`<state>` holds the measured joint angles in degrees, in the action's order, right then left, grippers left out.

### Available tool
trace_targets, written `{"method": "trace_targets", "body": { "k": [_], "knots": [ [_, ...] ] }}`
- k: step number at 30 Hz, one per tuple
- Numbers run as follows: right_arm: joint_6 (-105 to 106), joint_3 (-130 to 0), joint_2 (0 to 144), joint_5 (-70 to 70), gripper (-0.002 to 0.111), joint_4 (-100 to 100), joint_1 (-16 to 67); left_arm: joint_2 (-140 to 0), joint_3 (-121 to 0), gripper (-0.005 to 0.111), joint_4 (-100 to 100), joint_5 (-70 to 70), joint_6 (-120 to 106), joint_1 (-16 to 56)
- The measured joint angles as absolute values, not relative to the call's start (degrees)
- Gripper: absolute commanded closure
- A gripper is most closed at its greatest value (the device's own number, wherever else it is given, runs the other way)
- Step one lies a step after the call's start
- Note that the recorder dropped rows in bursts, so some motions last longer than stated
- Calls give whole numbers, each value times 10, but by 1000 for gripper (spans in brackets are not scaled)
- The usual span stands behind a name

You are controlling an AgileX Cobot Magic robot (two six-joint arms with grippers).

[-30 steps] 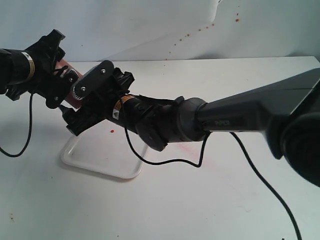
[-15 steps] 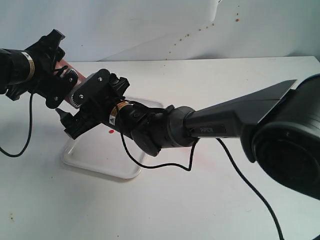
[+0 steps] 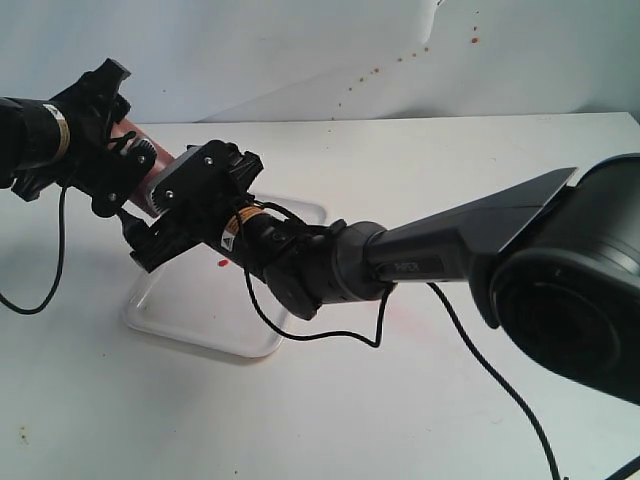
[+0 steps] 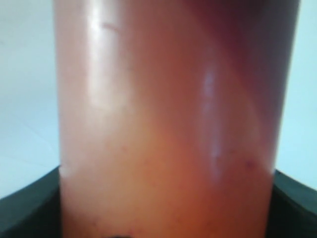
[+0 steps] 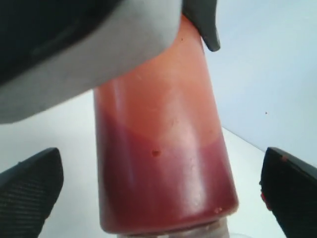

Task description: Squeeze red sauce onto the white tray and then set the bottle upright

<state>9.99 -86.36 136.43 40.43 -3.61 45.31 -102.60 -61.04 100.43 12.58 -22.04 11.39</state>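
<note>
Item: bottle [image 4: 163,124] – orange-red squeeze bottle, held tilted in the air over the far-left end of the white tray [image 3: 200,318]; nozzle hidden.
Left fingers [image 4: 29,213]: pinching the bottle on both sides.
Right fingers [image 5: 29,193]: spread wide, straddling the bottle's darker end without touching it.
Red sauce [image 3: 222,262]: one small blob on the tray, near its middle.
Risks – a hard or off-centre squeeze by the right fingers could spurt sauce beyond the tray onto the tabletop [image 3: 400,420]; early release by the left fingers would drop the bottle; the crowded arms could collide.
</note>
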Motion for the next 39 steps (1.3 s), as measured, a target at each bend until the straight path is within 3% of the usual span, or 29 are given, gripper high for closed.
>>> {"method": "trace_targets", "body": {
  "k": [11,15,24,39],
  "knots": [
    [147,-864,1364,406,31,-31,453,-1026,-610,107,1004,126,-220,114],
    [169,-864,1364,406,28,-31,453,-1026,-610,107,1004,126,-220,114],
    [209,-864,1364,405,9,-30,453,-1026,-610,107,1004,126,-220,114],
    [238,-864,1364,408,9,-5,453,-1026,-610,107,1004,126,-220,114]
  ]
}}
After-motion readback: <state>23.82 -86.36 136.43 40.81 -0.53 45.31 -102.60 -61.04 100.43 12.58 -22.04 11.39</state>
